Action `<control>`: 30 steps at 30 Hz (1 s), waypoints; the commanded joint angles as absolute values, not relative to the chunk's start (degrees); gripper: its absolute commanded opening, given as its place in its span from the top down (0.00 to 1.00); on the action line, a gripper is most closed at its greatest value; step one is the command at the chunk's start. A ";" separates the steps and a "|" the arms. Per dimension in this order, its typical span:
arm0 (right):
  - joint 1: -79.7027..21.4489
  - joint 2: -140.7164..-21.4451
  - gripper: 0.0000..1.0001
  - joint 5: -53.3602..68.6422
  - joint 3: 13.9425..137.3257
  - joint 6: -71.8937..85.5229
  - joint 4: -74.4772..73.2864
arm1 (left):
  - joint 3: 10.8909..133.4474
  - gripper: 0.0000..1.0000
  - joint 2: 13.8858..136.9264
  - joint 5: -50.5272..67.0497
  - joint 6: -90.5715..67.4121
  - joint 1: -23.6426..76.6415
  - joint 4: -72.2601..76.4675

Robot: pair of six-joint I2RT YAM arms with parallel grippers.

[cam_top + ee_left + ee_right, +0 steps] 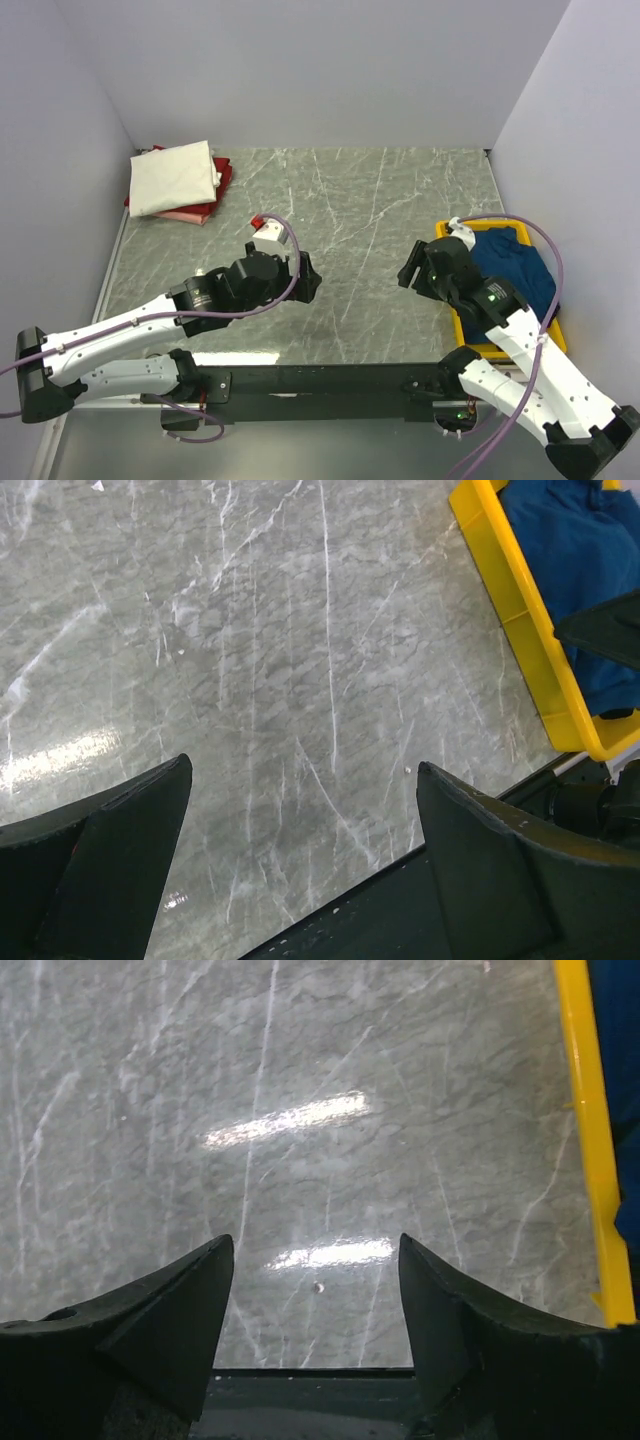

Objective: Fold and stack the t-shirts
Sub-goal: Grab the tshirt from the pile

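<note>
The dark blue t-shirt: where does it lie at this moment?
In the top view the dark blue t-shirt lies crumpled in the yellow tray at the right edge of the table, far from the folded stack at the far left.

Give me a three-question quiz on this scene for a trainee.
1. True or false: the dark blue t-shirt lies in the yellow tray.
2. Which lies topmost at the table's far left? A. cream t-shirt B. a black one C. a green one
3. Fill in: the left pincer and right pincer are both ____ and hold nothing.
Key: 1 true; 2 A; 3 open.
</note>
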State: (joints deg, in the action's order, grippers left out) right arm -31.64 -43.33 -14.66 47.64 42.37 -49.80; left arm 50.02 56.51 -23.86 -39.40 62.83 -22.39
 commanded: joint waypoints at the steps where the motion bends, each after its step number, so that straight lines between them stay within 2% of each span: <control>1: -31.82 -46.31 0.27 -19.59 51.32 42.71 -49.74 | 50.98 0.01 53.97 -25.22 -38.85 63.11 -21.80; 8: -27.70 -53.16 0.24 -30.58 55.28 45.53 -50.98 | 51.76 0.00 54.58 -25.66 -38.50 63.11 -21.71; 13: -15.84 -58.87 0.24 -25.58 57.57 40.71 -46.76 | 53.35 0.01 56.95 -26.02 -38.67 63.11 -23.47; 21: 4.89 -68.99 0.25 -24.87 59.41 39.99 -45.79 | 53.43 0.01 57.04 -25.93 -38.76 62.93 -24.43; 30: 15.90 -74.79 0.25 -24.26 59.50 44.91 -40.26 | 55.72 0.00 58.36 -26.19 -37.62 62.84 -26.89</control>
State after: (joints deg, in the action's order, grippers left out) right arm 14.15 -73.43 -23.97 57.32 42.54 -44.45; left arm 52.58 57.87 -25.23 -38.96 62.83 -25.80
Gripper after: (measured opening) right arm 0.752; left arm 0.995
